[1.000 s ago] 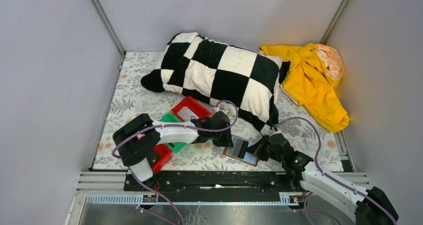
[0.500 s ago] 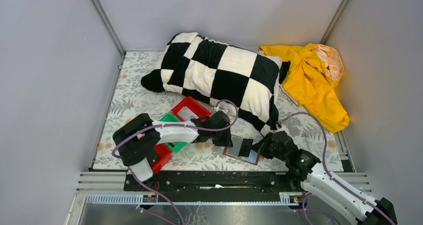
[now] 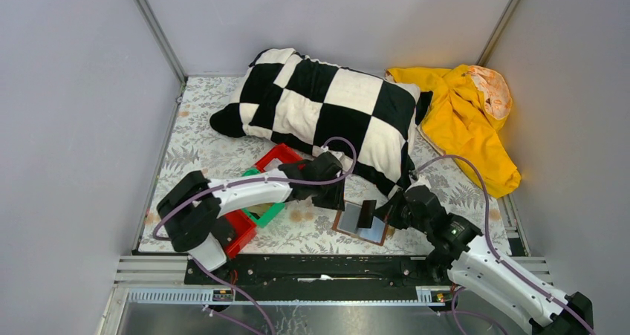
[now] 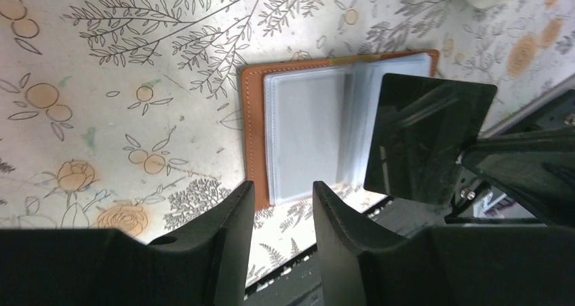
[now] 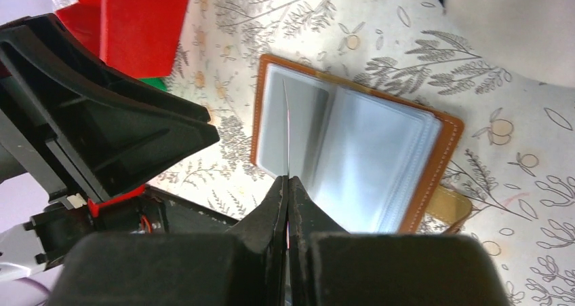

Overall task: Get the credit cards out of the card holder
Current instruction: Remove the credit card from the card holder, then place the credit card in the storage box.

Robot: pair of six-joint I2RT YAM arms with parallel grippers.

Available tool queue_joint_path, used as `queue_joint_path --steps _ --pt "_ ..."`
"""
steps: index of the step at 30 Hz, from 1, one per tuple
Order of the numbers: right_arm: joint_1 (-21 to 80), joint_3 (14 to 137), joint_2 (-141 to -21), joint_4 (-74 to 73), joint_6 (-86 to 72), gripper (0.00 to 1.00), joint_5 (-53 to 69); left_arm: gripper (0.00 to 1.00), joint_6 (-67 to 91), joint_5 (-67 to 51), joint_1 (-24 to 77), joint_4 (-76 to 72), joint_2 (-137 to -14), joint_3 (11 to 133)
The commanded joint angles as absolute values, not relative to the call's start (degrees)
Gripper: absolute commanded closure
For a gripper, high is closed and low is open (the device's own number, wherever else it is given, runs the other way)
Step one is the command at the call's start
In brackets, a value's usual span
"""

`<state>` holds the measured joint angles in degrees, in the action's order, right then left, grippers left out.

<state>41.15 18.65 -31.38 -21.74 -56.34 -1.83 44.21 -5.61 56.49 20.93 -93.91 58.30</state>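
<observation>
Nearest the arms' bases, the right claw (image 3: 386,213) is clenched tight on the lower edge of a dark, glossy card (image 4: 427,140), which stands on edge just above the open card holder (image 4: 305,136). The left claw (image 4: 283,197) is released, its fingers a modest gap apart with nothing between them, hovering by the holder's left edge. The holder lies flat and spread open near the front edge of the table (image 3: 200,153), between the two claws; it has a tan stitched border and shiny pale clear sleeves. The table is covered with a cloth printed with leaves and orange flowers. Left of the holder sit a red bin (image 3: 239,229) and a green bin (image 3: 269,212) of hard plastic. Farther back lie a soft black-and-white checked pillow (image 3: 327,112) and a crumpled yellow garment (image 3: 464,119), with plain grey walls around.
</observation>
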Motion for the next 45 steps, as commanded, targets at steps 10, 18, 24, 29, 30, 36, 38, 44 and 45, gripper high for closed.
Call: queue_joint_path --steps 10,18,24,29,30,36,38,44,45 --pt "40.96 21.99 -34.92 -3.32 -54.25 1.0 11.02 0.43 38.66 -27.4 44.73 22.81 -77.18 55.96" --pt "40.96 19.33 -33.91 7.92 -59.91 1.0 13.97 0.32 48.45 -39.4 42.01 5.32 -71.14 45.91" --pt "40.96 15.63 -31.93 14.31 -64.96 1.0 13.92 0.35 53.54 -40.71 41.57 -2.83 -68.85 41.86" --pt "40.98 13.39 -32.31 18.74 -67.65 1.0 14.82 0.39 58.59 -42.61 41.33 -11.05 -68.7 38.87" --pt "40.96 13.36 -32.38 18.84 -67.74 1.0 14.83 0.41 59.44 -42.77 41.37 -12.32 -68.81 38.43" --pt "40.96 13.49 -33.09 19.91 -67.86 1.0 15.38 0.56 59.88 -41.92 41.35 -12.31 -69.43 38.24" --pt "40.96 13.29 -33.37 20.58 -68.17 1.0 15.62 0.6 59.92 -41.56 41.35 -12.15 -69.56 38.28" --pt "40.96 12.94 -33.57 21.18 -68.43 1.0 15.82 0.73 60.28 -40.77 41.37 -12.17 -69.74 38.35" --pt "41.0 12.87 -33.67 21.32 -68.44 1.0 15.82 0.77 60.56 -40.57 41.37 -12.32 -69.86 38.33"
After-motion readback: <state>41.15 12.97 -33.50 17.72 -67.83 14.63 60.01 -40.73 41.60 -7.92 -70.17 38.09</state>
